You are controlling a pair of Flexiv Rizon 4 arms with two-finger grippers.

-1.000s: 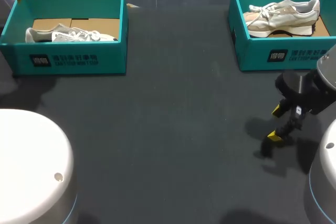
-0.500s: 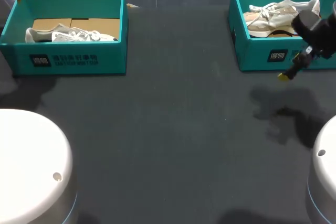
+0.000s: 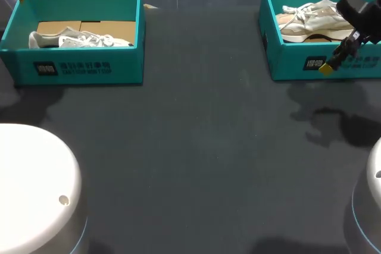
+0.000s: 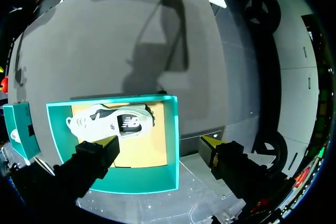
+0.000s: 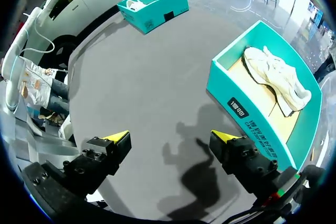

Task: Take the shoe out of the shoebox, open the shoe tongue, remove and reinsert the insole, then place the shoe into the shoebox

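- beige shoe point(image 3: 321, 17): lies inside the R shoebox point(image 3: 286, 60) at the table's point(image 3: 196, 147) far-right corner. Not lifted out yet, so by my read step 1 is pending.
- R shoebox: no lid on it, open top faces up. I judge a straight top-down reach is poss.
- right claw point(image 5: 171, 136): hangs over the table just in front of the box's near wall. Fingers spread wide, nothing betw. them, touching nothing. Prob. staged for the reach into the box.
- white shoe point(image 4: 107, 121): sits in the L shoebox point(image 3: 77, 66), far-left corner of the table.
- left claw point(image 4: 161, 141): above that box's outer end wall, fingers wide apart, empty, no contact. Parked clear of my working side, I reckon.
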